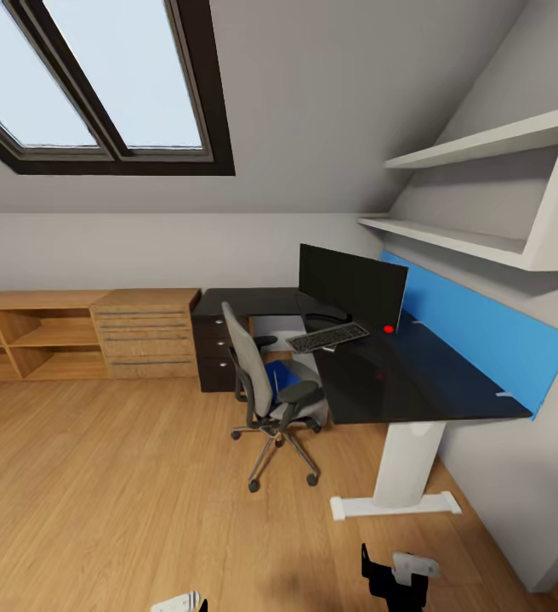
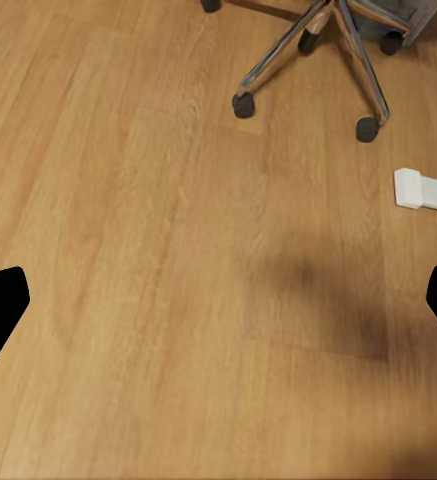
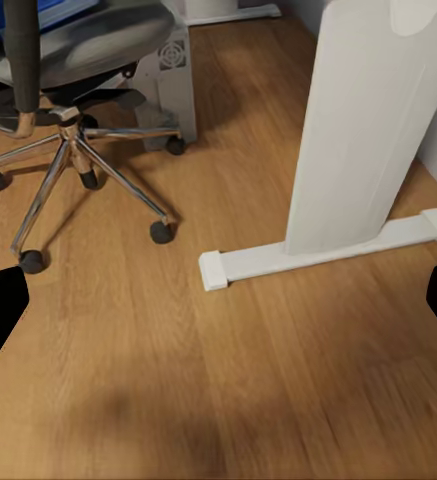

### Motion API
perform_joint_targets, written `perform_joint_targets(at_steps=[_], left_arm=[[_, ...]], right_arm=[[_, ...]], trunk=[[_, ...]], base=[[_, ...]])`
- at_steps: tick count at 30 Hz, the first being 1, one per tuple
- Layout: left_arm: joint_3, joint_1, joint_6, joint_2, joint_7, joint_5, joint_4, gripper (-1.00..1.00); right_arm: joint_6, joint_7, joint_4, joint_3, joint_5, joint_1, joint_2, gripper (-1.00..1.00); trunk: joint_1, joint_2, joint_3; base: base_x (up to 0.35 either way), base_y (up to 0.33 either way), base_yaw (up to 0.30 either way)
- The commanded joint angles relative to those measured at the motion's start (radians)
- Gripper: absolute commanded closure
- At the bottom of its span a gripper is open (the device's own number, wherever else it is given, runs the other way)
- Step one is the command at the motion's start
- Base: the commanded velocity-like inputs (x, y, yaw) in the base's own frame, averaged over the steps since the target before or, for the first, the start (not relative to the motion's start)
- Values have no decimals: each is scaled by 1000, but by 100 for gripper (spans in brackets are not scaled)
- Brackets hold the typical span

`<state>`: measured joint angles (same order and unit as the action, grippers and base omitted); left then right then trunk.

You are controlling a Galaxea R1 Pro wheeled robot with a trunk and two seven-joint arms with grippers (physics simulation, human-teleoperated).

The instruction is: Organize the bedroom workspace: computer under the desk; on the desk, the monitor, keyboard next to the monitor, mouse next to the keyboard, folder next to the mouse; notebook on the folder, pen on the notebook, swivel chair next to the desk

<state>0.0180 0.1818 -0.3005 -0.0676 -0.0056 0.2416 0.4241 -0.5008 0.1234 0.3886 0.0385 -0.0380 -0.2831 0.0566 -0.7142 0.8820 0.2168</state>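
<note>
While we're parked a fair way back from the counter [image 1: 415, 382], both arms hang low over the wood floor [image 1: 100, 476]: the left tool [image 2: 218, 305] and the right tool [image 3: 218, 305] are both spread wide with nothing between the fingers. The monitor [image 1: 351, 285] already stands on the counter with the keyboard [image 1: 326, 337] just in front of it, so that part looks sorted. The blue folder [image 1: 281, 374] lies on the seat of the swivel chair [image 1: 270, 395], which stands right up against the counter edge, its back turned to our left. That's where we reckon trouble starts: reaching over the chair back or an armrest could nudge the chair, and on casters it'll roll or spin away, maybe tipping the folder off. A thin flat folder is also awkward to pinch off a seat, so it could slide instead of lifting. Rolling in closer, we risk clipping the white pedestal leg [image 3: 363, 120] or its foot with the base. The computer [image 3: 173, 80] looks to be tucked behind the chair base, so shoving the chair could bump it. We can't spot the mouse, notebook or pen from here.
</note>
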Motion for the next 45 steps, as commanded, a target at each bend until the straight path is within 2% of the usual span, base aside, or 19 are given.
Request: perform_joint_targets(at_steps=[1,5,12,28,36,45], left_arm=[[2,1,-3,0,-1,7,-1,-100],[2,1,-3,0,-1,7,-1,-100],[2,1,-3,0,-1,7,-1,-100],[2,1,-3,0,-1,7,-1,-100],[2,1,-4,0,-1,7,-1,-100],[2,1,-6,0,-1,7,-1,-100]], right_arm=[[-4,-3,-1,3,-4,-1,3,-100],[-4,-1,-1,4,-3,-1,22,-100],[-4,0,-1,6,-2,-1,31,-100],[-4,1,-1,7,-2,-1,31,-100],[-4,0,-1,7,-1,-1,27,-100],[-5,-1,-7,7,0,-1,19,-100]], trunk=[[0,1,1],[0,1,1],[0,1,1],[0,1,4],[0,1,4],[0,1,4]], base=[[42,9,87],[22,5,179],[6,1,251],[0,0,259],[27,0,53],[266,0,6]])
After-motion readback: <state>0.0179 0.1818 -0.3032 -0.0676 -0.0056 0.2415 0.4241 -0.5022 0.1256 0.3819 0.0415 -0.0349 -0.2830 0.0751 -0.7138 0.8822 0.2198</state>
